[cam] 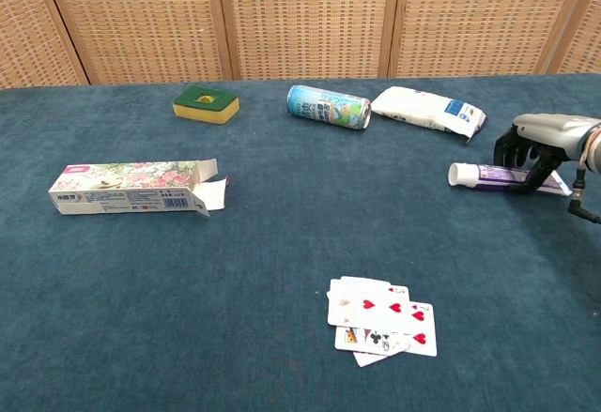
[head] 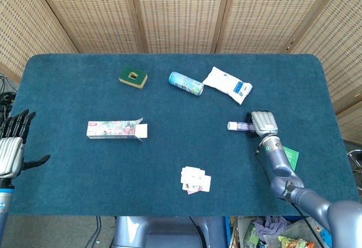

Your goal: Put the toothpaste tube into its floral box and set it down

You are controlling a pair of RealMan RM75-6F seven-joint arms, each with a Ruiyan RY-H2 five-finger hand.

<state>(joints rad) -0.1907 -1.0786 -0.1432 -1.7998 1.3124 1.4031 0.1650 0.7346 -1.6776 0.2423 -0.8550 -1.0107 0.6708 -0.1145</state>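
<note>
Toothpaste tube lying flat on the table, cap toward the floral box, with the right hand lowered over its tail end, fingers curled around it to take hold; whether the grip has closed cannot be told. The box lies well apart to the left, flaps open toward the tube, ready for insertion. Left hand waits at the table edge, fingers spread, empty

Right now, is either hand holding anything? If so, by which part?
Not clearly. The right hand has its fingers curled over the tail half of the toothpaste tube, which lies on the table; a closed grip cannot be told. The left hand holds nothing.
</note>
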